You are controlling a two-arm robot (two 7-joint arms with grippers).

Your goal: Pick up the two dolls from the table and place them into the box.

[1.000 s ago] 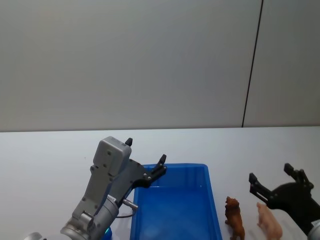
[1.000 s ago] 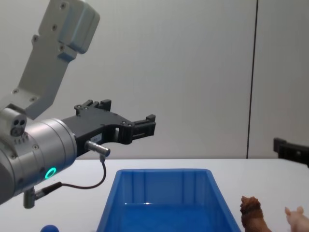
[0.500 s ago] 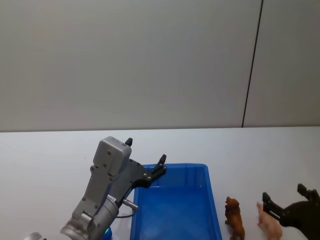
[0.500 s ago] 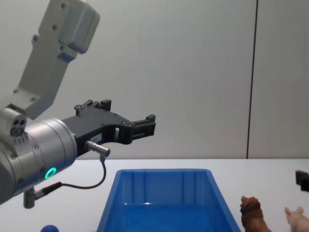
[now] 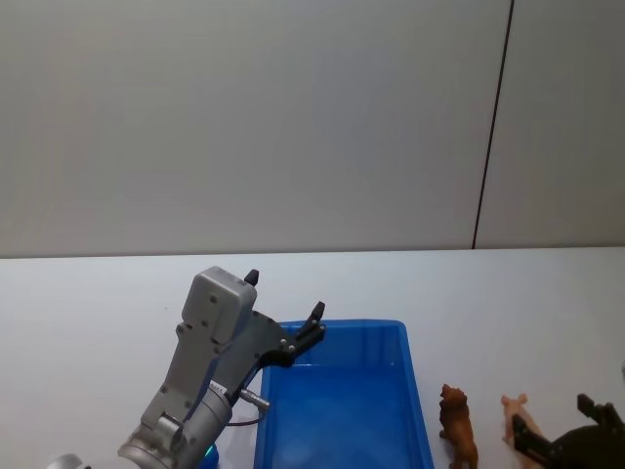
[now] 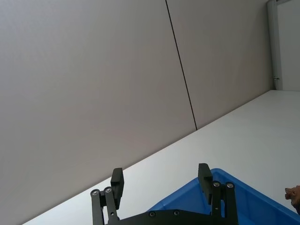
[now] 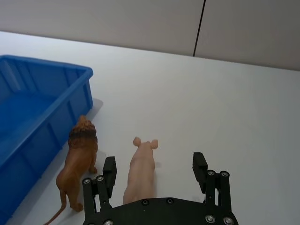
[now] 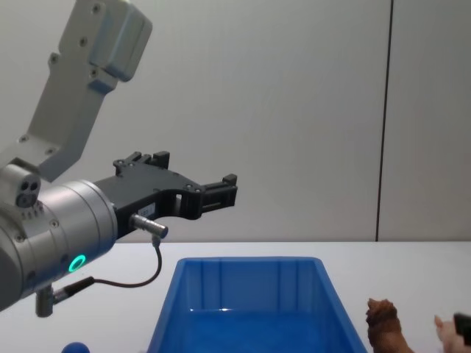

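Two dolls stand on the white table to the right of the blue box (image 5: 410,391): a brown lion (image 5: 457,426) (image 7: 78,161) (image 8: 384,328) and a pale pink pig (image 5: 516,414) (image 7: 140,171) (image 8: 444,326). My right gripper (image 7: 154,162) (image 5: 555,424) is open over the pig's rear half, with one finger on each side and no contact. The left gripper (image 5: 284,293) (image 8: 195,169) (image 6: 160,174) hangs open and holds nothing above the box's far-left corner. The box (image 8: 250,266) (image 7: 28,75) looks bare inside.
A small blue rounded object (image 8: 73,347) lies on the table left of the box, under my left arm. Bare white tabletop (image 7: 225,103) stretches behind and to the right of the dolls. A grey wall stands behind the table.
My right gripper has come down and back toward me, from beyond the pig to astride its rear. The left arm, box and dolls have stayed still.
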